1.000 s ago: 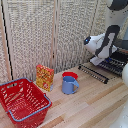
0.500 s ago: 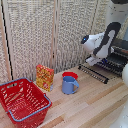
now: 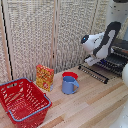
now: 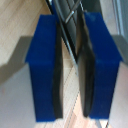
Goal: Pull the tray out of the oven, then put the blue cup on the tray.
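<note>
The oven (image 3: pixel 119 54) stands at the exterior view's right with its front open. The tray (image 3: pixel 107 65), a dark wire rack, sticks out of it above a long dark bar (image 3: pixel 93 74) lying on the table. My gripper (image 3: pixel 90 60) hangs at the tray's front edge. In the wrist view my gripper (image 4: pixel 72 70) has its two blue fingers (image 4: pixel 45 70) a narrow gap apart, with a thin tray bar (image 4: pixel 68 35) crossing between them and wood showing through the gap. The blue cup (image 3: pixel 69 85) stands upright on the table, well apart from my gripper.
A shallow red bowl (image 3: pixel 70 75) sits just behind the cup. An orange-yellow box (image 3: pixel 44 77) stands beside a large red basket (image 3: pixel 22 102) at the exterior view's left. A slatted screen (image 3: pixel 45 35) closes off the back.
The arm has shifted only slightly at the oven's front. The cup, bowl, box and basket have not moved.
</note>
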You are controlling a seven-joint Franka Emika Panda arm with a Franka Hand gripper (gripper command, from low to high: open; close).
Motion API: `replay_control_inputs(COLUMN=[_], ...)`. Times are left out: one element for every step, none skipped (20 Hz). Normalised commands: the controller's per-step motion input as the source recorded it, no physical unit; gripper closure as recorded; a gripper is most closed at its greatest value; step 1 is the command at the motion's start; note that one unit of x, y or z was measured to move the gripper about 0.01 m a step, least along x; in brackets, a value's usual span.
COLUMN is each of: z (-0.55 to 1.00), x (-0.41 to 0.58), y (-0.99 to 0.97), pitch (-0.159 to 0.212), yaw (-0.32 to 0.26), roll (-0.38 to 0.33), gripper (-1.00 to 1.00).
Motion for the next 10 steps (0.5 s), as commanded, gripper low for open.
replay_control_inputs(z=[-0.39,-0.39,-0.39,-0.39,-0.39,-0.39,-0.39,-0.41,-0.43,-0.44], x=[0.134,0.089,0.017,0.000,0.000,0.000,0.000,0.000,0.000,0.000], y=[0.96,0.97,1.00,1.00,1.00,1.00,1.00,1.00,1.00,1.00], pitch=[-0.085,-0.087,-0.087,-0.087,-0.085,-0.083,-0.080,-0.069,-0.066,-0.063], yaw=[-0.075,-0.061,-0.039,-0.015,0.000,0.000,0.000,0.000,0.000,0.000], roll=[-0.004,-0.008,-0.012,-0.018,-0.021,-0.020,-0.020,-0.024,-0.027,-0.029], gripper=[1.00,1.00,1.00,1.00,1.00,1.00,1.00,1.00,1.00,1.00])
